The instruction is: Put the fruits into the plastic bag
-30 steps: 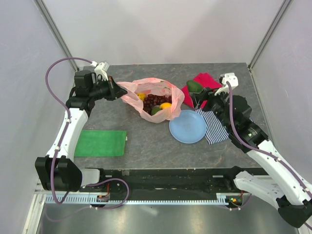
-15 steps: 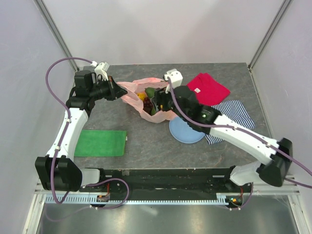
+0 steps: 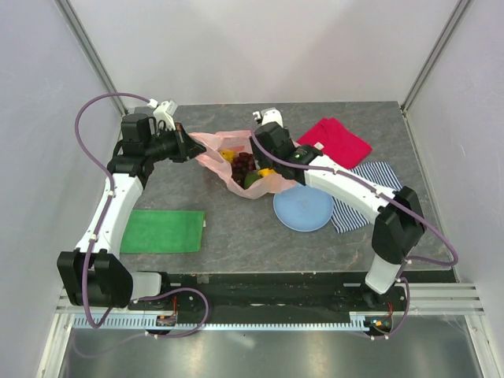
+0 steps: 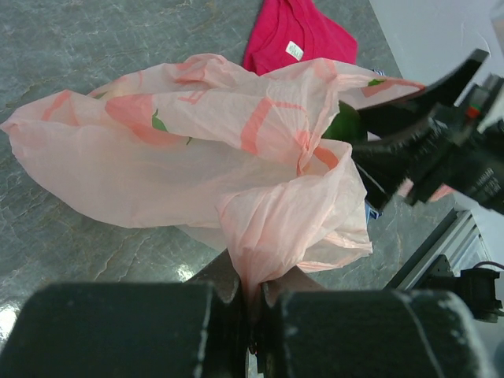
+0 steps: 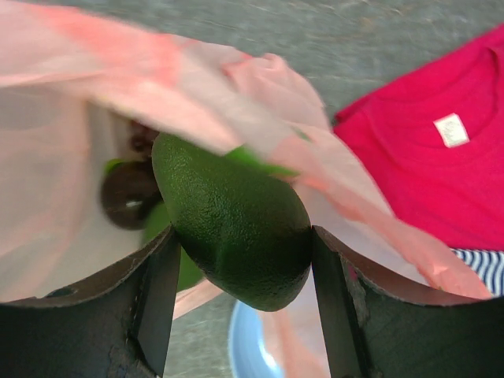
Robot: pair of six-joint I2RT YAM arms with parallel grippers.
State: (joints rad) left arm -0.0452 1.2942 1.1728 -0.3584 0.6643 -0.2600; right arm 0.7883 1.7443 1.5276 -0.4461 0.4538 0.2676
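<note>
The pink plastic bag [image 3: 206, 151] lies open on the table. My left gripper [image 3: 187, 147] is shut on its left edge; in the left wrist view the film [image 4: 157, 157] is pinched between the jaws [image 4: 252, 283]. My right gripper [image 3: 256, 156] is at the bag's mouth, shut on the green avocado [image 5: 236, 220], which also shows in the left wrist view [image 4: 346, 126]. Inside the bag are the dark red grapes [image 3: 242, 164], yellow citrus [image 3: 228, 154], a dark round fruit [image 5: 126, 197] and a green lime [image 3: 250, 179].
A blue plate [image 3: 303, 211] sits just right of the bag. A red cloth [image 3: 339, 142] lies at the back right, a striped cloth [image 3: 370, 189] beside the plate. A green cloth [image 3: 161, 231] lies at the front left.
My right arm swung left from over the red cloth to the bag's mouth, carrying the avocado. My left gripper held the bag's edge still.
</note>
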